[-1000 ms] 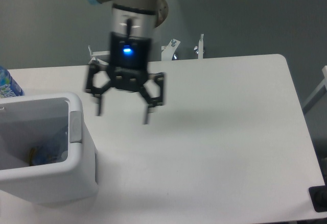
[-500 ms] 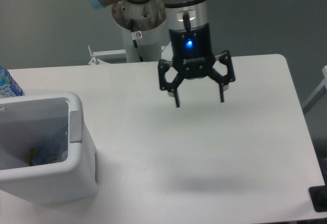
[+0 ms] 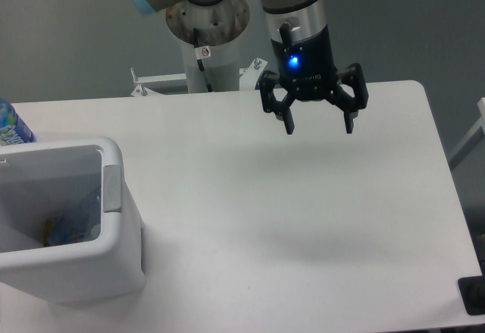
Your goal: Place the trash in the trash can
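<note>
The gripper (image 3: 319, 124) has swung right, fingers spread and empty, well apart from the trash can (image 3: 114, 196).

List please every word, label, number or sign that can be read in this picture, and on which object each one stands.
No text can be read with certainty.
Gripper body: a line of pale lettering under the blue light, too blurred to read.
Robot base column: a small white sticker with a red mark, too small to read.
Bottle at the left edge: blue label with print, blurred.
Trash can: no marking visible.
</note>
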